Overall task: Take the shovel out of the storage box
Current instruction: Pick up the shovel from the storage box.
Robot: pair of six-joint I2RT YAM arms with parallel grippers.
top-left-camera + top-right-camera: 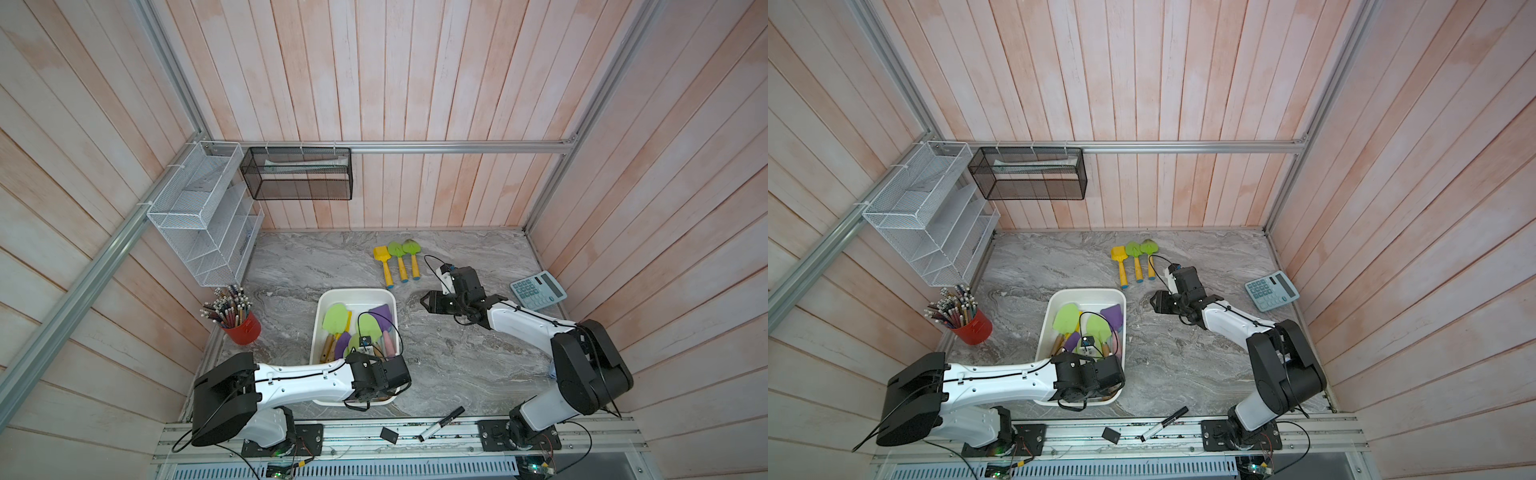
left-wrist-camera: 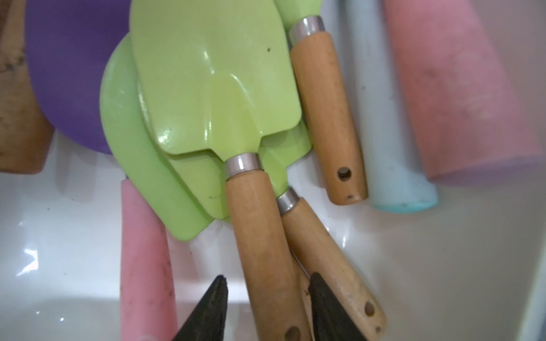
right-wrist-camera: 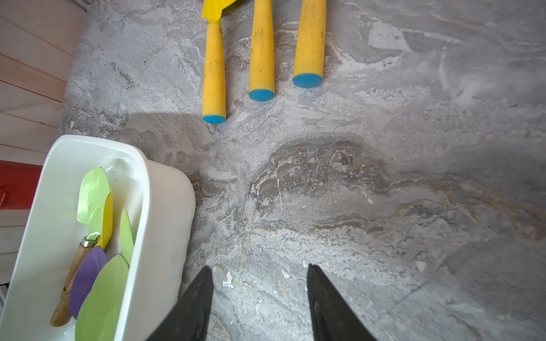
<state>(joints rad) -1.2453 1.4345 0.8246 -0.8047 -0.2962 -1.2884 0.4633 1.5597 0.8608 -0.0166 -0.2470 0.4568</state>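
Your left gripper (image 2: 267,280) is down in the box (image 2: 59,251). Its jaws are partly apart, astride the wooden handle of the topmost green shovel (image 2: 215,88), with a gap beside one finger, so nothing is clamped. Your right gripper (image 3: 260,283) gapes over bare table (image 3: 384,206).

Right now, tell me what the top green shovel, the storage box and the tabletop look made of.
The top green shovel: glossy blade with sharp highlights, painted metal or hard plastic; handle bare scuffed wood with visible grain; shiny metal collar.
The storage box: smooth glossy white plastic, reflections and rounded moulded rim.
The tabletop: matte grey marble-veined surface, stone or printed laminate, cannot tell.
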